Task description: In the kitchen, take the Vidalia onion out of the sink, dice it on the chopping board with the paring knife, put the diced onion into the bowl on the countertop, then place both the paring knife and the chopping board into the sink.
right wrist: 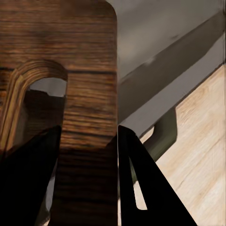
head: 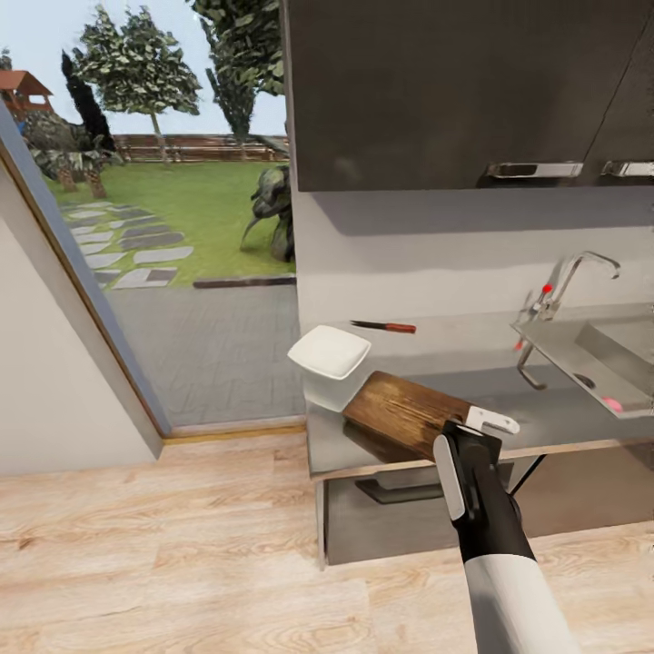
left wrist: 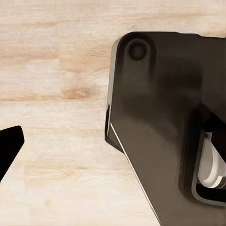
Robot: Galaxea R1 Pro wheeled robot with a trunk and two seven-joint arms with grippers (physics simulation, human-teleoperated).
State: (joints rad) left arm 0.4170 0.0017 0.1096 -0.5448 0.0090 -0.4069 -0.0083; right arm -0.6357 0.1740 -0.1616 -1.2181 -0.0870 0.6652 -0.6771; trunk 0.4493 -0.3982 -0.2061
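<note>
Held above the countertop (head: 563,422) is the chopping board (head: 404,413) — long axis running ten to four o'clock, near end pinched by the right gripper (head: 472,425). Bowl (head: 329,351) at its ten; knife (head: 385,326) beyond, lying crosswise. Left jaws — cannot tell.

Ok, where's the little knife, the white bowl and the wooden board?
paring knife (head: 383,326): head view, middle of it, where blade meets red handle.
bowl (head: 329,351): head view, its white inside.
chopping board (head: 404,412): head view, middle of its top face.
</note>
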